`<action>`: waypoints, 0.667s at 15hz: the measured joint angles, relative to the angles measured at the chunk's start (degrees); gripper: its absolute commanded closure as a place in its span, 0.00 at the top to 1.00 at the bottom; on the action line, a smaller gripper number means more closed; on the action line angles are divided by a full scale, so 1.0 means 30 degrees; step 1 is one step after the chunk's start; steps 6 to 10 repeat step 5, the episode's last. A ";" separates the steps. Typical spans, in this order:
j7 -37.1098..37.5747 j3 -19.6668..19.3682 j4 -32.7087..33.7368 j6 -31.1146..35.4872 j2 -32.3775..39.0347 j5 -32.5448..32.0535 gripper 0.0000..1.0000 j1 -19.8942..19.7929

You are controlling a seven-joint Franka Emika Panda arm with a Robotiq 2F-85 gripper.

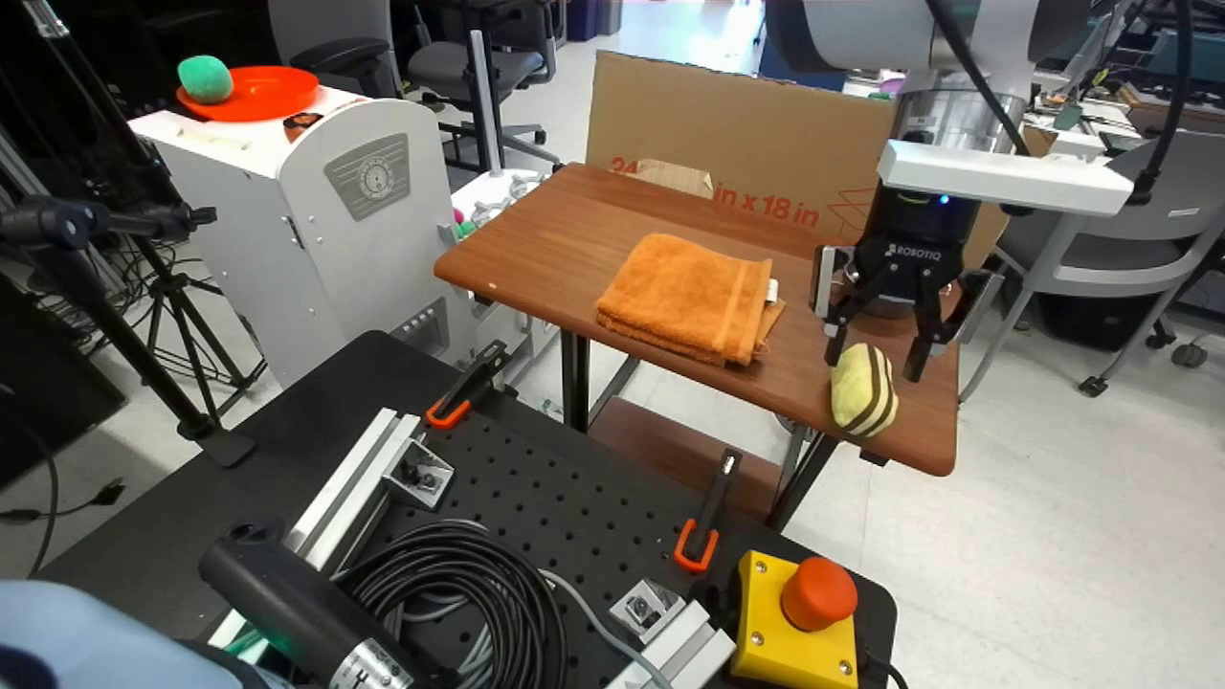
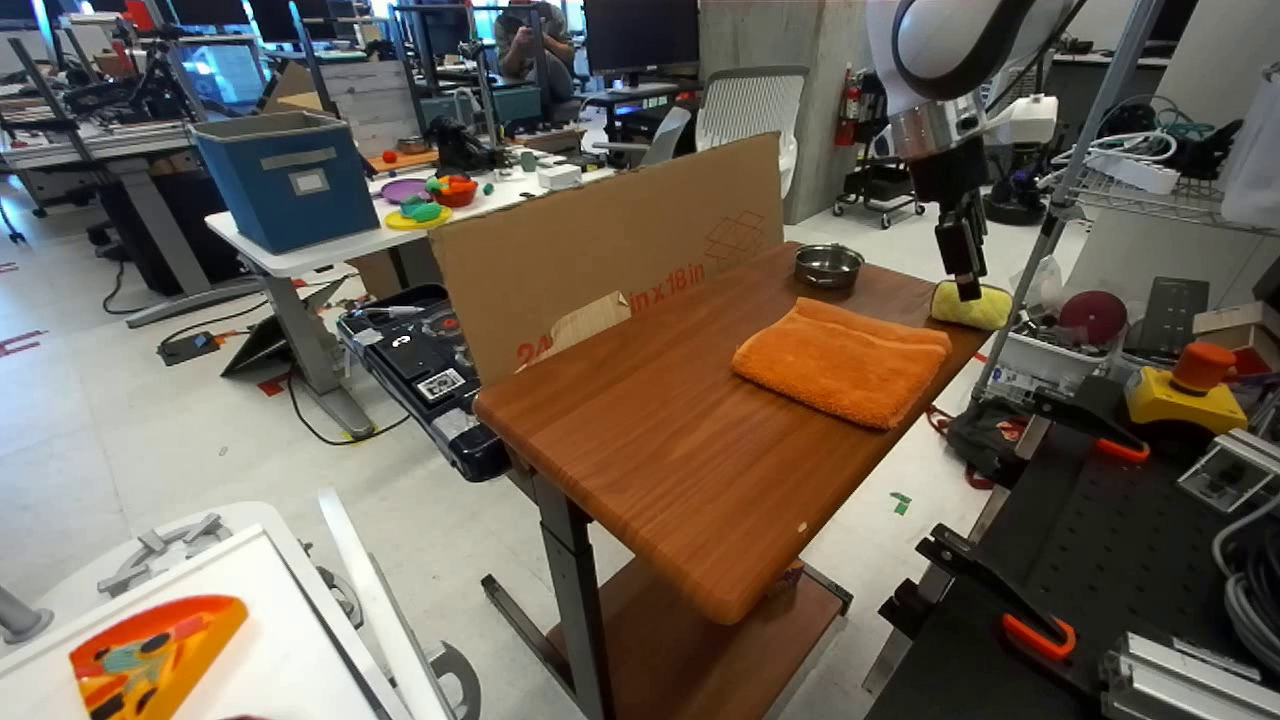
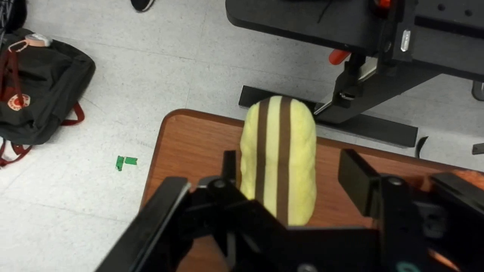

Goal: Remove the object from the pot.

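Note:
The object point(image 1: 863, 390) is a yellow rounded plush with dark brown stripes. It lies on the brown table near a corner, outside the pot, and also shows in an exterior view point(image 2: 971, 305) and the wrist view point(image 3: 278, 155). My gripper point(image 1: 874, 356) is open and points down just over the object, in both exterior views point(image 2: 967, 285). In the wrist view the fingers point(image 3: 292, 172) stand on either side of the object, the left one close to it, the right one apart. The pot point(image 2: 828, 266) is a shiny round metal vessel at the table's back; in an exterior view the gripper mostly hides it.
A folded orange cloth point(image 1: 691, 299) lies on the brown table point(image 2: 640, 440), beside the object. A cardboard sheet point(image 2: 620, 260) stands along the table's back edge. A black perforated bench point(image 1: 574, 498) with clamps and a yellow box with a red button point(image 1: 799, 622) stands in front.

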 measured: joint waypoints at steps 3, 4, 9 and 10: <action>0.0419 -0.0033 -0.0006 -0.0685 -0.0906 0.0669 0.99 -0.0029; 0.0595 -0.0059 -0.0004 -0.1126 -0.1212 0.0804 1.00 -0.0043; 0.0687 -0.0068 -0.0007 -0.1314 -0.1396 0.0863 1.00 -0.0059; 0.0687 -0.0068 -0.0007 -0.1314 -0.1396 0.0863 1.00 -0.0059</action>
